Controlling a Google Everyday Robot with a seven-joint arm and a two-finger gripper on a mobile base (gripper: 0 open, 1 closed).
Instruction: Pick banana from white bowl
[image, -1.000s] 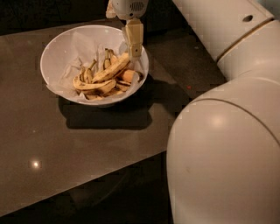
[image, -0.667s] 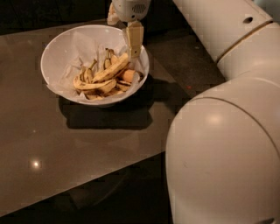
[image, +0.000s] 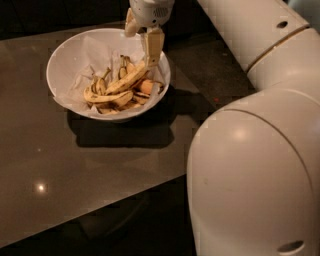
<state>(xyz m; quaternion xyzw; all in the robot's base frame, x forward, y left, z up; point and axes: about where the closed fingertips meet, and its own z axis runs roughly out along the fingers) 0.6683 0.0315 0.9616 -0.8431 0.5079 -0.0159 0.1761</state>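
Observation:
The white bowl (image: 65, 60) stands on the dark table at the upper left, lined with crumpled white paper. The banana (image: 126, 81), long, yellow and brown-speckled, lies slanted on top of several shorter banana pieces in the bowl. A small orange chunk (image: 146, 87) lies by its right end. My gripper (image: 140, 49) hangs over the bowl's right side, open. Its near finger (image: 153, 46) reaches down to the banana's upper right end. The far finger (image: 130, 24) is above the bowl's back rim. The gripper holds nothing.
The dark glossy table (image: 100, 170) runs to a front edge at the lower left. My large white arm (image: 250, 150) fills the right side of the view. The bowl's shadow lies on the table in front of the bowl.

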